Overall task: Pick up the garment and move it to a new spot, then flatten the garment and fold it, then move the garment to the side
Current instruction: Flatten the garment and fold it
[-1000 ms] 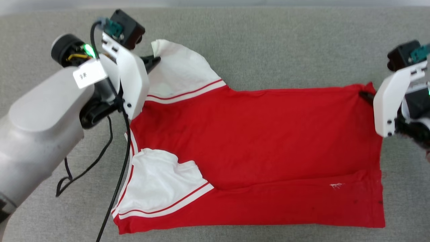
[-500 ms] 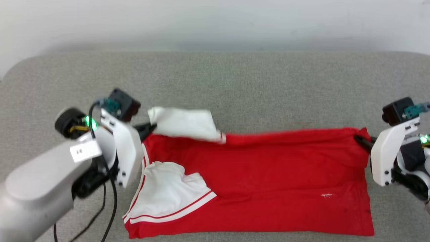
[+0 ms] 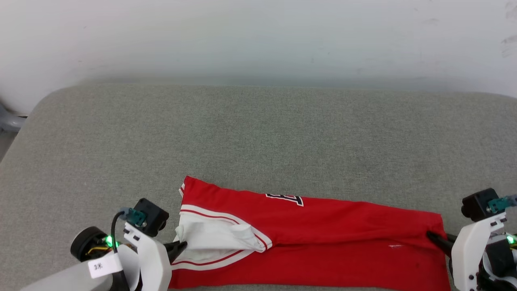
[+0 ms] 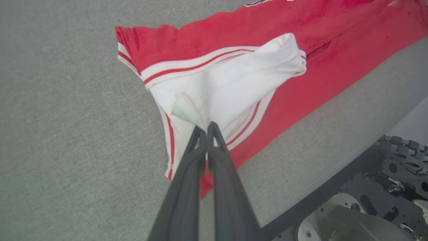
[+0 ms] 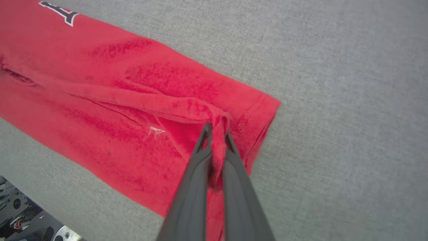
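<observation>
Spread folded lengthwise along the near edge of the grey padded surface (image 3: 258, 133) — red garment (image 3: 323, 242), with a sliver of black print (image 3: 284, 197) on the far fold. Clamped at the left on the bunched white sleeve (image 3: 214, 236) by the left gripper (image 3: 181, 245) — pinched at the right hem corner by the right gripper (image 3: 433, 237).

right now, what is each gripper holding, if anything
Left gripper: shut on the garment's white sleeve.
Right gripper: shut on the garment's red hem.
</observation>
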`<state>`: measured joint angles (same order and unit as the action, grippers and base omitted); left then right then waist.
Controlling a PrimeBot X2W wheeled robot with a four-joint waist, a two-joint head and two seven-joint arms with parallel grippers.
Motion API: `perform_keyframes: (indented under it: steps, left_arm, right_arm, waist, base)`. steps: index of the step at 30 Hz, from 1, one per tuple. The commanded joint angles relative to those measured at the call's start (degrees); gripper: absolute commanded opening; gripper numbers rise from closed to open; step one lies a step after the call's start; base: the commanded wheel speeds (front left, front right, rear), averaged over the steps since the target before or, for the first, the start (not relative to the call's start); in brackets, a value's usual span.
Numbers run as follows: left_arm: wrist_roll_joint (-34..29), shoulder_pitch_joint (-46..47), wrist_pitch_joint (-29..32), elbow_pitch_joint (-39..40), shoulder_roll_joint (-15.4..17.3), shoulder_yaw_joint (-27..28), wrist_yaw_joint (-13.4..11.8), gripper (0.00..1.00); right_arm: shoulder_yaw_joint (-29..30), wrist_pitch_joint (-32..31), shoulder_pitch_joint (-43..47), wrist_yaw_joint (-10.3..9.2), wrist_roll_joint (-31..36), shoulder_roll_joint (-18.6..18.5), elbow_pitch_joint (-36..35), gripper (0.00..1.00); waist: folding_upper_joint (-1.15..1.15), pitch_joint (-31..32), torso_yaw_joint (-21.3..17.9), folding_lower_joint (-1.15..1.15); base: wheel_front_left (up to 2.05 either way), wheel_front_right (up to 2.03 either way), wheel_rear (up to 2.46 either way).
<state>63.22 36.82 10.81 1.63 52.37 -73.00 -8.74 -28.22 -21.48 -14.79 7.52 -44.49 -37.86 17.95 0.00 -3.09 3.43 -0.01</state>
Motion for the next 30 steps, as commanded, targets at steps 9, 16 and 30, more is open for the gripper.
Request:
perform_keyframes:
  steps: [9,16,30]
  left_arm:
    - [2.62,-6.31,-1.97,-2.8,-2.06,0.04,-0.72,0.0]
    - [4.26,-7.78,-6.42,-8.01,-4.8,1.77,-0.74,1.0]
    - [0.97,-11.53,-23.73,-7.34,-6.06,8.81,-10.92,1.0]
  right_arm:
    - [3.26,-3.67,7.27,-0.07,1.65,1.95,-0.56,0.0]
    - [5.21,-1.07,8.34,-0.08,3.54,4.87,1.88,1.0]
    - [17.74,-0.33,12.85,-0.07,2.09,2.3,-9.72,1.0]
  waist:
    - [0.0,-1.58,-0.08,0.01]
    - [0.0,-1.84,-0.13,0.01]
    - [0.0,2.09,0.22,0.01]
  base:
    - [0.0,0.0,0.0]
    - [0.0,0.0,0.0]
    - [0.0,0.0,0.0]
